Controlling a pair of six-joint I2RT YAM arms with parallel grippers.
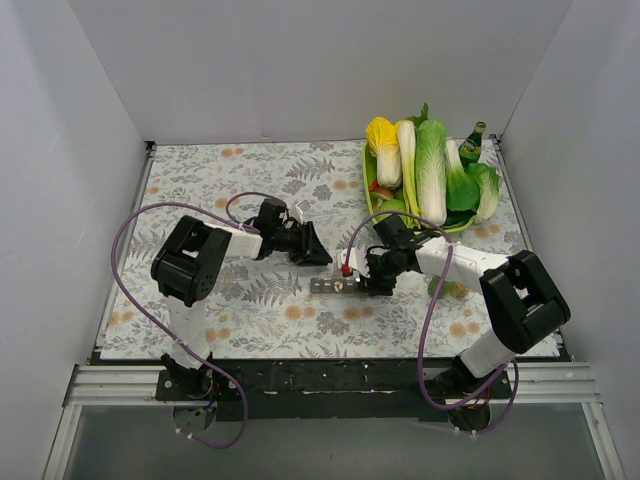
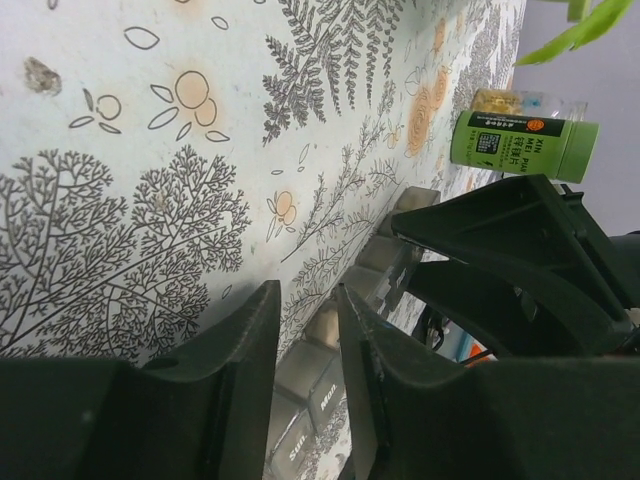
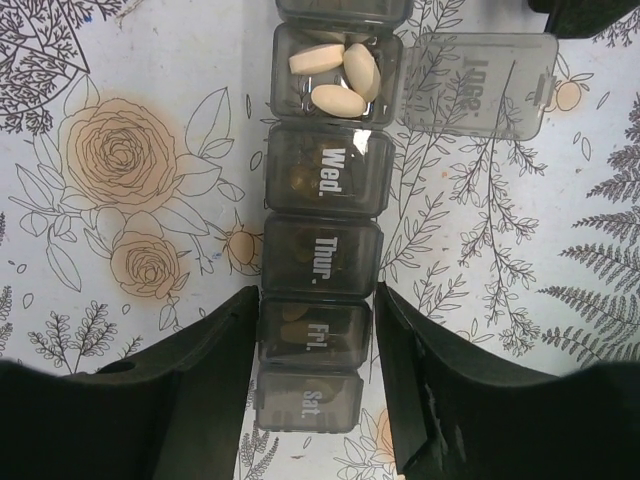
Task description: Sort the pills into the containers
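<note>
The containers (image 1: 335, 285) are a grey strip of day-marked compartments lying in the middle of the table. In the right wrist view the strip (image 3: 320, 230) runs top to bottom. Wed, Thur, Fri and Sat are closed. One compartment has its lid (image 3: 480, 85) swung open and holds three cream oval pills (image 3: 335, 75). My right gripper (image 3: 315, 330) straddles the Fri compartment, fingers against its sides; it shows in the top view (image 1: 372, 283) at the strip's right end. My left gripper (image 2: 307, 295) hovers just behind the strip (image 2: 330, 380), jaws slightly apart, nothing between them; it also shows in the top view (image 1: 310, 250).
A green-labelled pill bottle (image 2: 520, 140) stands on the floral cloth beside the right arm. A green tray of cabbages, greens and a glass bottle (image 1: 430, 180) stands at the back right. White walls close in the table on three sides.
</note>
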